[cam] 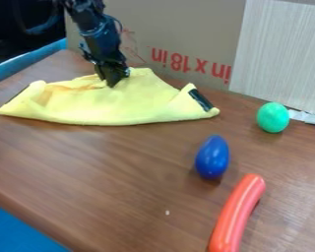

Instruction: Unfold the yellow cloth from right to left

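Observation:
The black gripper [112, 82] points down at the back part of the yellow cloth [114, 106], left of its rear peak, with its tips against the fabric. Whether it holds any cloth cannot be told. The cloth lies folded at the back left of the table, its long edge toward the front. A dark patch shows at its right corner and a thin dark strip near its left corner. Wrinkles run through the fabric left of the gripper.
On the brown table [108, 172] are a blue egg-shaped object [212, 157] right of centre, a green one [273, 117] at the right and an orange-red sausage [237, 214] at the front. A cardboard panel [180, 29] stands behind the cloth.

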Robot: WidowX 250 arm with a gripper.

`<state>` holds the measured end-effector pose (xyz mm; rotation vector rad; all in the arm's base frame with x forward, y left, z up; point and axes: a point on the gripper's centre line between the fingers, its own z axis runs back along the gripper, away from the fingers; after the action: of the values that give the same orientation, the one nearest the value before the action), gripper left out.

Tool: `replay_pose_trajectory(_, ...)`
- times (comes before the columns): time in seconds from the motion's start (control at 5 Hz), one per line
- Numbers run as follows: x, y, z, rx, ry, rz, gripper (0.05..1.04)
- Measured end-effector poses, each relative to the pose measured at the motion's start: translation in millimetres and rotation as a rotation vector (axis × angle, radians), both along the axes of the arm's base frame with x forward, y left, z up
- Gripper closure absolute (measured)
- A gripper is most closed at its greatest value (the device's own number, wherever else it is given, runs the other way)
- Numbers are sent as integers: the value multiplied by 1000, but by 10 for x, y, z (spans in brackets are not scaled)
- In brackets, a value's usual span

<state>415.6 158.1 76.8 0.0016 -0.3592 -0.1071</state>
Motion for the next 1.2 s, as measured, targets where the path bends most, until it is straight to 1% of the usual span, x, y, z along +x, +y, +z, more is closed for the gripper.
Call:
replay_pose_trajectory(0.2, -70, 46, 106, -30, -37, -30, 1014)
replay_pose_trajectory(0.4, -349, -98, 164, -23, -111, -120, 1015)
replay_pose_trajectory(0.6, -570, -212, 156, -26, -167, -184, 1015)
replay_pose_trajectory(0.8, -789, -293, 161, -28, -213, -229, 1015)
replay_pose_trajectory(1.0, -985, -396, 178, -27, -235, -274, 1015)
replay_pose_trajectory(1.2, -1190, -475, 260, -36, -242, -277, 1015)
